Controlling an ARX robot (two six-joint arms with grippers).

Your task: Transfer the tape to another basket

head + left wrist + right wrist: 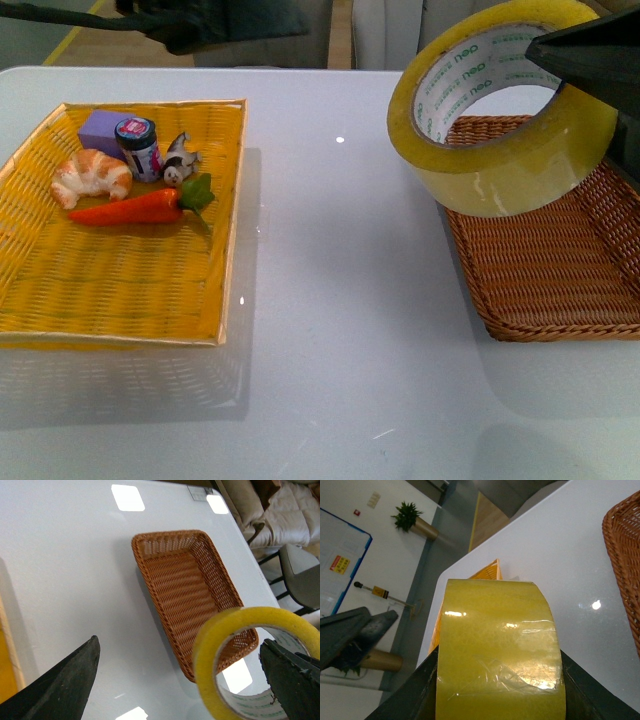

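Observation:
The tape [500, 170], a wide yellowish roll with a white lettered core, hangs in the air over the near left corner of the dark brown wicker basket [560, 290]. My right gripper [578, 80] is shut on the roll's upper right rim. In the right wrist view the tape [500, 645] fills the space between the gripper's [500, 682] jaws, with the basket [625, 555] at the side. My left gripper [182, 680] is open and empty, high above the table. In its view the tape [210, 650] shows in front of the empty basket [185, 590].
A bright yellow woven tray [120, 290] lies on the white table at the left. It holds a croissant [92, 175], a carrot [140, 207], a small jar [138, 147] and a purple block [98, 130]. My left arm [200, 25] shows at the top.

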